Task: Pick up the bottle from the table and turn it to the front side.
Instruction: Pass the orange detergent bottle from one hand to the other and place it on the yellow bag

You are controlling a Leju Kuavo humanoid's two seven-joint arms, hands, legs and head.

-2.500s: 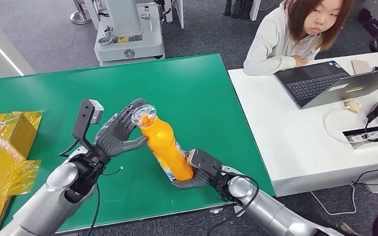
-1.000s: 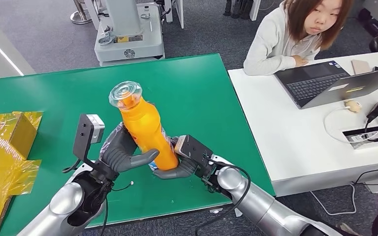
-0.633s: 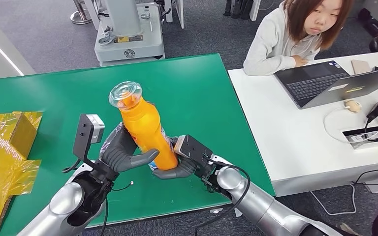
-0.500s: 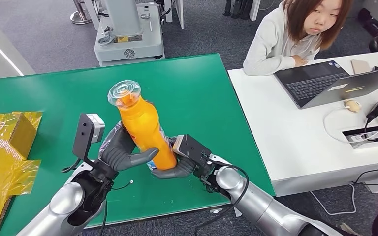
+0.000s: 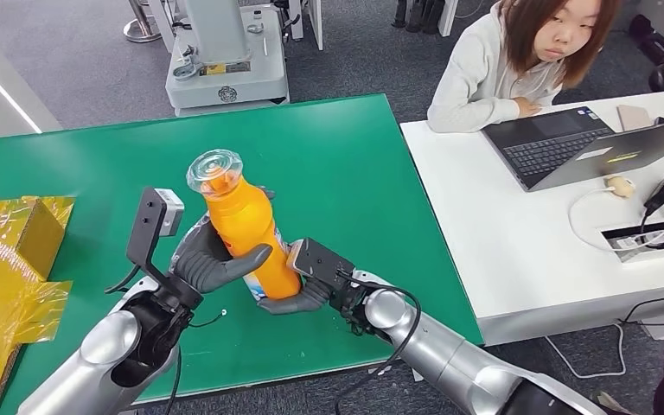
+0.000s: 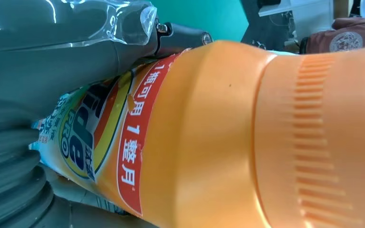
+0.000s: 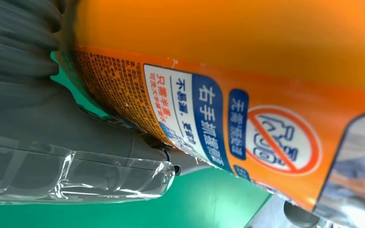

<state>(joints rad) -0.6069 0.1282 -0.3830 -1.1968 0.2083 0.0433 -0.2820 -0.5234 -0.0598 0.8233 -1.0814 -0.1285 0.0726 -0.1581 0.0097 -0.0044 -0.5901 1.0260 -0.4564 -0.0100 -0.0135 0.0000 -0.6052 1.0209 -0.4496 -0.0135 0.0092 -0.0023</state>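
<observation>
Green worktop (image 5: 346, 164), grey floor beyond; white desk (image 5: 519, 251) w/ laptop (image 5: 571, 143) and a seated person (image 5: 519, 60) right of it. Orange bottle (image 5: 246, 233) held above the worktop's near part, roughly upright, clear cap up. Left robot hand (image 5: 207, 259) grips its mid-body; right robot hand (image 5: 298, 285) grips the base.

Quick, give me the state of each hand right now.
Left hand: holds the orange bottle around its middle.
Right hand: holds the same bottle near its base.
</observation>
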